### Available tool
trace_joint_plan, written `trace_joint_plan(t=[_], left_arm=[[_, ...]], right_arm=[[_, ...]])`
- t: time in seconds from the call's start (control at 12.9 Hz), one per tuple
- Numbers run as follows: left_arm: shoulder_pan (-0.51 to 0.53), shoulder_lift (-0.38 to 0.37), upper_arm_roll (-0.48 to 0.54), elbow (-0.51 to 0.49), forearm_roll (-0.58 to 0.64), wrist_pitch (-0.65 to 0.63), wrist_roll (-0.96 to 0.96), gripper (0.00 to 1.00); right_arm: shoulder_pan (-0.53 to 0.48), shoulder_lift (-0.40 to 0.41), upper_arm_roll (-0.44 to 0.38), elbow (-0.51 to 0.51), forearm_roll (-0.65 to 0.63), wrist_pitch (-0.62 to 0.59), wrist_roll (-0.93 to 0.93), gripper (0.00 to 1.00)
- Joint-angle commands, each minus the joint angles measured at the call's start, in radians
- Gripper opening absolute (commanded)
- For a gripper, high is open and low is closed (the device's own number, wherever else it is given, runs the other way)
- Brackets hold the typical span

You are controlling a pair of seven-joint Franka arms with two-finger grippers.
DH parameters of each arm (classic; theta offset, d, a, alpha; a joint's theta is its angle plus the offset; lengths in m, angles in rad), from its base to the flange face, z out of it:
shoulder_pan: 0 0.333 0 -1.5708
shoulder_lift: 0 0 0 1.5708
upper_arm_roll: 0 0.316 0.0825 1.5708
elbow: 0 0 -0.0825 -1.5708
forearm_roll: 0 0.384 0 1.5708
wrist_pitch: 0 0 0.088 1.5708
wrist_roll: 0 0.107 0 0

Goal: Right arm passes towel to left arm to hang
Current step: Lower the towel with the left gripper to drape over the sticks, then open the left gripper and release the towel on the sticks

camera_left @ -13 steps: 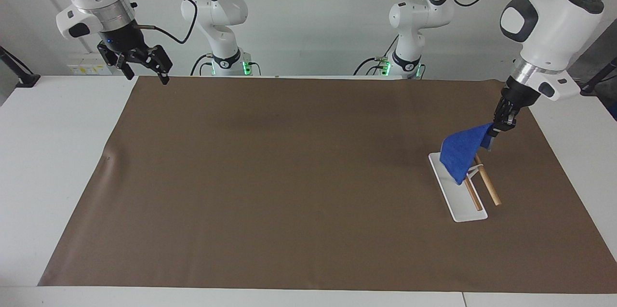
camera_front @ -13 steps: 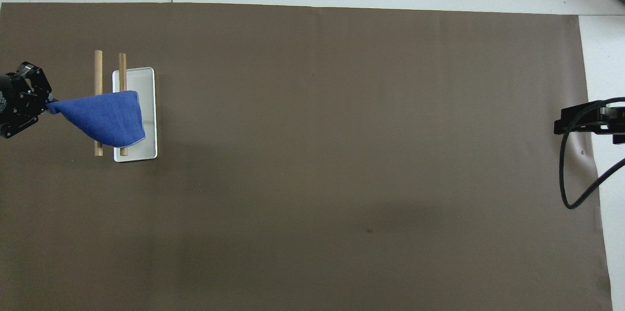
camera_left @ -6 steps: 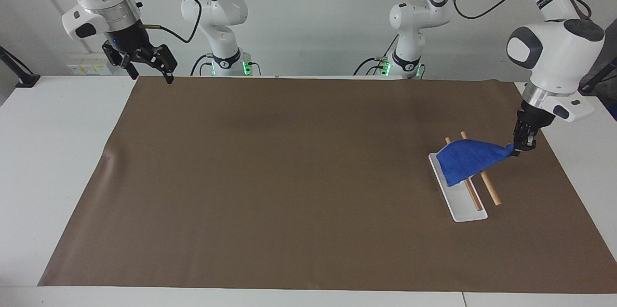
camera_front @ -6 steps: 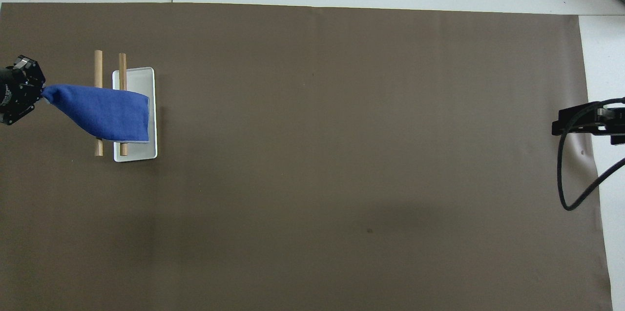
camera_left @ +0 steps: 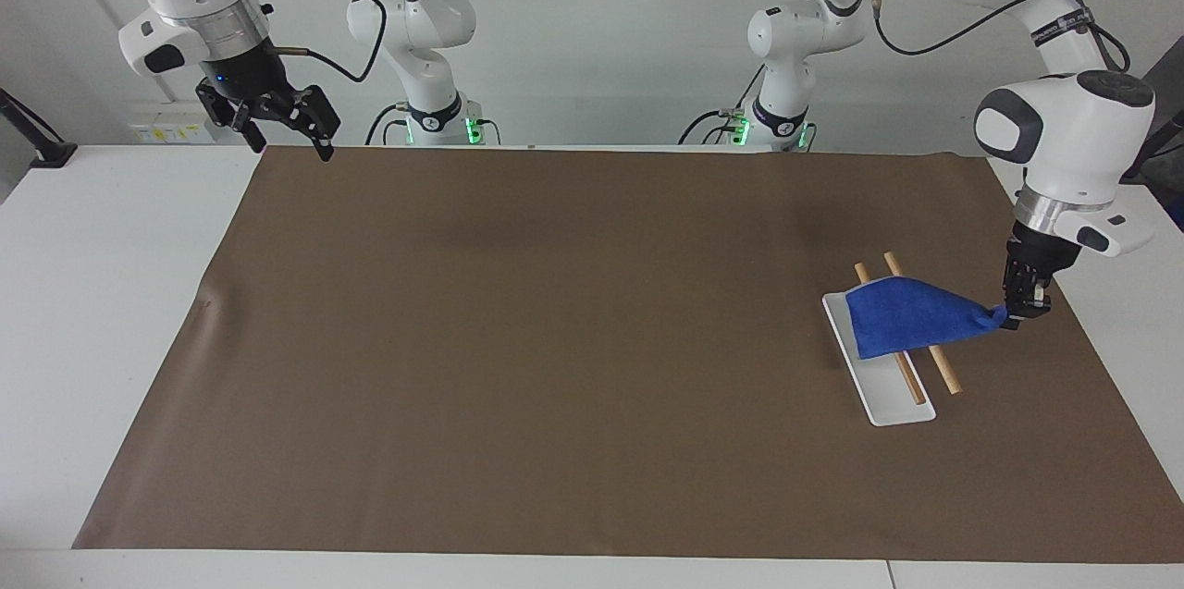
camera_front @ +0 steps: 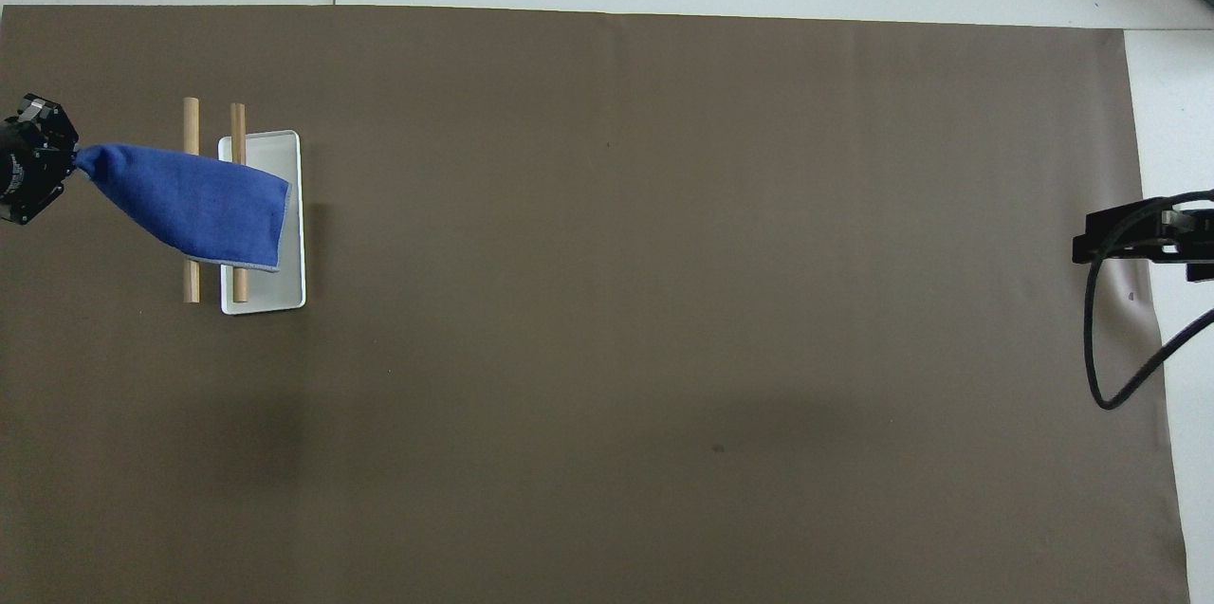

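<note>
Towel (camera_left: pixel 902 319), bright blue, draped across two wooden rods (camera_left: pixel 925 339) of a rack on a white tray (camera_left: pixel 888 404), toward the left arm's end of the brown mat (camera_left: pixel 555 339). The left gripper (camera_left: pixel 1016 313), low over the mat just beside the rods, pinches one drawn-out corner of the cloth. The right gripper (camera_left: pixel 282 128) waits with fingers spread, raised over the mat's edge at the right arm's end.

White table (camera_left: pixel 111 312), brown mat (camera_left: pixel 555 339) covering most of it, plain white wall (camera_left: pixel 592 34), wall sockets (camera_left: pixel 166 132), even diffuse lighting.
</note>
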Motion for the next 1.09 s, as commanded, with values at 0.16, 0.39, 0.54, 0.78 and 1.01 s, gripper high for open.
trace_joint_plan(t=[0.16,0.39,0.54,0.78,1.01], left_arm=[[-0.005,0.027,-0.009,-0.045,-0.017,0.103,-0.021,0.0],[-0.006,0.032,-0.011,-0.051,-0.017,0.119,-0.018,0.0],[-0.007,0.032,-0.011,-0.056,-0.017,0.125,-0.014,0.6],[-0.006,0.033,-0.009,-0.053,-0.015,0.129,-0.008,1.0],[-0.006,0.039,-0.011,-0.036,-0.015,0.131,-0.008,1.0]], right_arm=[[-0.002,-0.029,-0.006,-0.039,-0.016,0.005,0.003,1.0],[-0.002,-0.029,-0.006,-0.039,-0.016,0.005,0.006,1.0],[-0.002,-0.03,-0.006,-0.039,-0.016,0.001,0.006,1.0],[-0.002,-0.03,-0.006,-0.039,-0.016,-0.004,0.005,1.0],[-0.002,-0.032,-0.007,-0.038,-0.014,-0.007,0.003,1.0]])
